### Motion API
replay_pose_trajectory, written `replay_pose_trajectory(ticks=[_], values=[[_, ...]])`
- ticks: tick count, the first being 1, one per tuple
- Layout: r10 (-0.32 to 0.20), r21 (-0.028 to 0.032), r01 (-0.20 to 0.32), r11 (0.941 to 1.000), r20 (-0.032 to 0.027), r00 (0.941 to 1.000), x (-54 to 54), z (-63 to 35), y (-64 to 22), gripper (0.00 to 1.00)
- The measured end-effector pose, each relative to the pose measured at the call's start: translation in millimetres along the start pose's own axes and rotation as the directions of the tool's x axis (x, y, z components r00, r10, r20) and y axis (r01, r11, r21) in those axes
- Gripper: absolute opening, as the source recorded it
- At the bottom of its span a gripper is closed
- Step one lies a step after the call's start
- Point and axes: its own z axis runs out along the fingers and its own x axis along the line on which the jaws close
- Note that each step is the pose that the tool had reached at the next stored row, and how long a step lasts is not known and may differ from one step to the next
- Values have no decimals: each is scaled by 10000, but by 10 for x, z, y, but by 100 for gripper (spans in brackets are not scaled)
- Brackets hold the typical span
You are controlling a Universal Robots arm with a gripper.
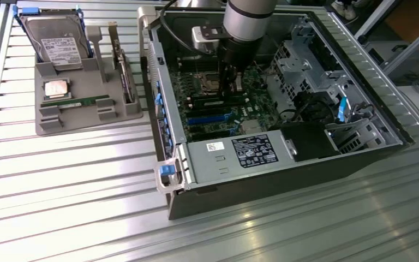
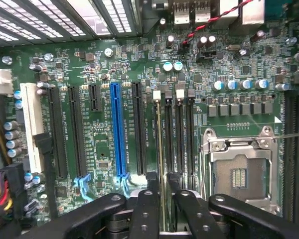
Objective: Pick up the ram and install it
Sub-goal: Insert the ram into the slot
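INSIDE THE OPEN PC: the robot arm (image 1: 247,22) reaches down into a computer case (image 1: 268,180) lying on its side w/ the cover off, prob. so the main board (image 2: 104,164) faces up and can be reached from above. In the wrist view the gripper (image 2: 163,178) straddles the ram (image 2: 160,149), which stands on edge in the memory slot nearest the black card slots. The fingers (image 2: 148,204) are slightly spread, one on each side of the stick, w/ a gap showing on one side. They don't look pressed onto it, so the stick seems to be held up by the slot rather than the tool. Whether it is fully seated or its end clips (image 2: 157,94) have latched can't be told.

Count on the board: 4 memory slots side by side on one side of the processor socket, 1 filled and 3 bare, and more on the other side. There is 1 blue card slot (image 2: 115,129), 1 white (image 2: 30,124) and approx. 4 black, one of them short. The 1 processor socket (image 2: 239,174) is empty, w/ its metal frame shut.

On the exterior view's left, a grey parts tray (image 1: 85,117) keeps spares apart in their own cradles, easy to grab. It holds 1 hard drive (image 1: 55,38) upright, 1 processor chip (image 1: 55,87) flat, 1 bracketed card (image 1: 122,71) on edge and 1 more memory stick (image 1: 78,101) on edge.
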Motion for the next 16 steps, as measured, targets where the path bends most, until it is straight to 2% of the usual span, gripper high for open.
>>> replay_pose_trajectory(ticks=[1, 2, 6, 9, 11, 16], values=[[-2, 1, 2, 10000, 2, 10000, -4, -21, -3, 20], [-2, 1, 2, 10000, 2, 10000, -6, -22, -5, 13], [-5, -89, 5, 10000, -3, 10000, -30, 7, -381, 10], [-6, -119, 5, 9999, -7, 10000, -40, 15, -563, 10], [-6, -121, 6, 9999, -9, 10000, -50, 19, -731, 10], [-6, -121, 6, 9999, -8, 10000, -58, -71, -886, 10]])
